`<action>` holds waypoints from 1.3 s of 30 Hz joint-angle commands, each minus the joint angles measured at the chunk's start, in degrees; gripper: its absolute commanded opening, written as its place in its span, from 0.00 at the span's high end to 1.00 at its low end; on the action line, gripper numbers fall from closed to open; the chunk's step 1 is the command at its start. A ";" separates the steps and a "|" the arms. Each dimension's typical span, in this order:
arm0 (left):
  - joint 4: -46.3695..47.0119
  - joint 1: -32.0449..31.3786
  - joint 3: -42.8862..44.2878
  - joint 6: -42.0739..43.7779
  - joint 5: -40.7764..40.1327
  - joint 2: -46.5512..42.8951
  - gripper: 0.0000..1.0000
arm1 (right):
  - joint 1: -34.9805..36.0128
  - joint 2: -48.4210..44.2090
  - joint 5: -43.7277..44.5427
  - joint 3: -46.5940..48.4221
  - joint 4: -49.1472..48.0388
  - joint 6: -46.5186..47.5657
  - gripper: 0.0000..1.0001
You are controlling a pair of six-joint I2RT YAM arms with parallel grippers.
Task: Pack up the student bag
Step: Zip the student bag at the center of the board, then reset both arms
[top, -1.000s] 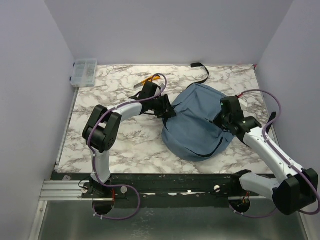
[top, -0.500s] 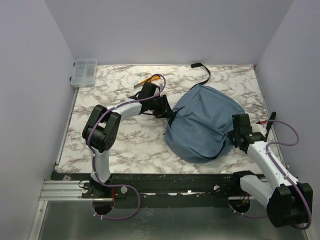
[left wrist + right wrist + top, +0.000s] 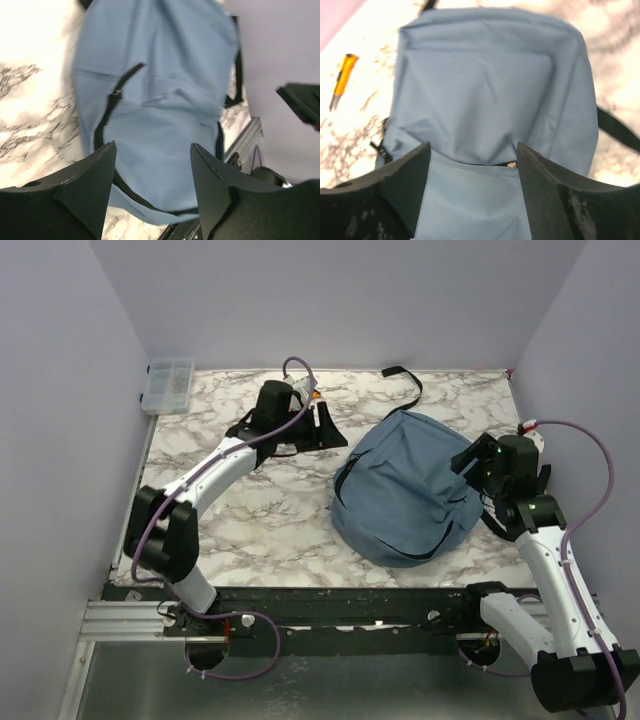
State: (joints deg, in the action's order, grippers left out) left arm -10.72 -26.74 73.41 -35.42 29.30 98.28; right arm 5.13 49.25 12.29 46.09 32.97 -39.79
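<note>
1. Dusty-blue soft fabric backpack [image 3: 405,490] lies slumped on the white marble-patterned tabletop [image 3: 250,530], right of centre, between the two arms. Its black webbing strap [image 3: 408,385] trails toward the far edge.
2. Dark zipper line [image 3: 107,112] runs down the fabric. No gaping mouth is visible, and I cannot tell whether any other compartment is unzipped.
3. The right claw [image 3: 472,145] is spread wide and empty, facing the bag's right side without touching it.
4. The left claw [image 3: 152,147] is also parted and empty, over the far-centre tabletop, apart from the bag's left edge.
5. Judgement: the bag has just been zipped shut, and both arms are drawing back.
6. Slim orange tool with dark tip [image 3: 342,80] lies on the tabletop beside the bag. Clear plastic compartment box [image 3: 168,385] sits at the far-left corner.
</note>
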 commanded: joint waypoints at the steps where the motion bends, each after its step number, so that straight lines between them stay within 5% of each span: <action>1: 0.26 -0.71 -2.11 6.23 3.84 -12.65 0.35 | -0.29 0.48 -9.28 8.36 -1.28 11.03 0.22; 7: 0.26 -2.08 -5.60 11.10 3.33 -28.13 0.32 | -0.31 -0.88 -14.38 15.68 -2.53 13.52 0.00; 14: -0.10 -2.50 -4.96 13.44 -2.62 -44.20 0.24 | -0.29 -4.29 -16.45 21.55 1.65 16.25 0.00; 19: 0.39 -2.61 -3.42 14.00 -10.20 -52.20 0.19 | -0.29 -7.07 -8.50 25.12 4.73 17.58 0.00; 39: -2.41 -2.61 -1.37 23.59 -22.53 -58.58 0.09 | -0.29 -11.47 6.67 21.88 -0.06 15.51 0.00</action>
State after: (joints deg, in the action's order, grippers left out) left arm -13.65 -29.12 72.71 -13.93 10.72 41.17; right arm 5.13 39.55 13.34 69.58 33.71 -22.52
